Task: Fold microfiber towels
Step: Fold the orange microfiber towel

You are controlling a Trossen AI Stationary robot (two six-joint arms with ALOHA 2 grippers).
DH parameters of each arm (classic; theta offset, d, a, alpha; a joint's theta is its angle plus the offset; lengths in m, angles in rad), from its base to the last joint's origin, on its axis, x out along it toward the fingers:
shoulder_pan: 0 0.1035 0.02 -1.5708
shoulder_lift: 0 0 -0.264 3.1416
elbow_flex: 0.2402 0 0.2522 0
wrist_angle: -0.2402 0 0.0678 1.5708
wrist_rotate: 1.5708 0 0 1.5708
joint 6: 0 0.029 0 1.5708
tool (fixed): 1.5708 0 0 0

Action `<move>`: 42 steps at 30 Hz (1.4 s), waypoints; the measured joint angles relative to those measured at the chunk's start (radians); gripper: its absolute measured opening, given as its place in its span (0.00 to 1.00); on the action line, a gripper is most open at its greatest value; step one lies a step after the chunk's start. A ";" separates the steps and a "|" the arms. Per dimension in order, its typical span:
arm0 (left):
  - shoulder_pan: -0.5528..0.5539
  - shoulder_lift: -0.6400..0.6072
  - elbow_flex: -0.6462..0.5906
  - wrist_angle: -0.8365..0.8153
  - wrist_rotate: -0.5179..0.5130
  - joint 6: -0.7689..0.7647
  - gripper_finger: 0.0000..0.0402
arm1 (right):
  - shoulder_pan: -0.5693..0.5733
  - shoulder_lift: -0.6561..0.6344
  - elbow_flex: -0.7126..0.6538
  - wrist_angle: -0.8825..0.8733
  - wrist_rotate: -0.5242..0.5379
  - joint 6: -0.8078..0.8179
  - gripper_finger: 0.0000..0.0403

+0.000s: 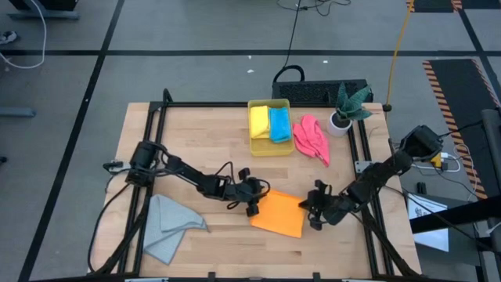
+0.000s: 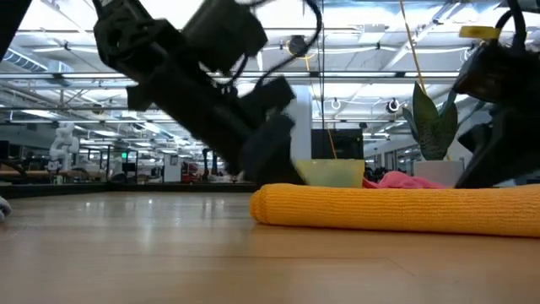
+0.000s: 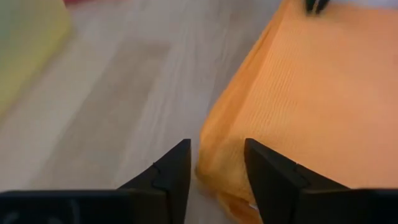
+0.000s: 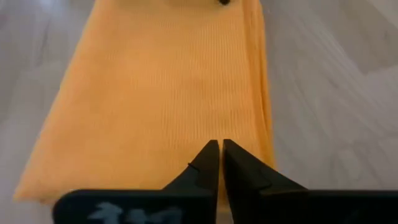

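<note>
The orange towel (image 1: 279,215) is lying folded on the wooden table (image 1: 203,125) in the high view, between the two grippers. The left gripper (image 1: 252,197) is sitting at the towel's far-left corner with its arm stretched low across the table; the right gripper (image 1: 316,211) is sitting at the opposite edge, its arm bent in from the right side. A grey towel (image 1: 168,225) is lying crumpled on the near side of the left arm, a pink towel (image 1: 311,139) is resting beside the yellow bin (image 1: 268,149), and the bin is holding a yellow towel (image 1: 258,122) and a blue towel (image 1: 279,124), probably the finished ones.

In the low view, the orange towel (image 2: 396,209) is showing as a flat roll-edged layer, with the left arm slanting down behind it.

In the left wrist view, the left gripper (image 3: 217,168) is standing with its fingers parted, holding nothing; the towel's (image 3: 305,106) corner is lying just ahead of them and partly between the tips, likely placed for smoothing or the next fold.

In the right wrist view, the right gripper (image 4: 221,158) is showing its fingers pressed together, empty, over the towel's (image 4: 155,93) edge, which is spreading ahead of the tips.
</note>
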 joint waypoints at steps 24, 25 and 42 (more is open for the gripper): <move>-0.104 -0.055 0.001 -0.011 -0.148 0.020 0.22 | 0.023 0.137 -0.051 0.331 -0.121 -0.033 0.00; -0.096 -0.042 0.001 -0.020 -0.133 0.023 0.21 | 0.020 0.158 -0.052 0.334 -0.146 -0.026 0.00; -0.173 -0.075 -0.004 -0.207 -0.180 -0.036 0.13 | 0.018 0.027 -0.053 0.341 -0.161 -0.155 0.00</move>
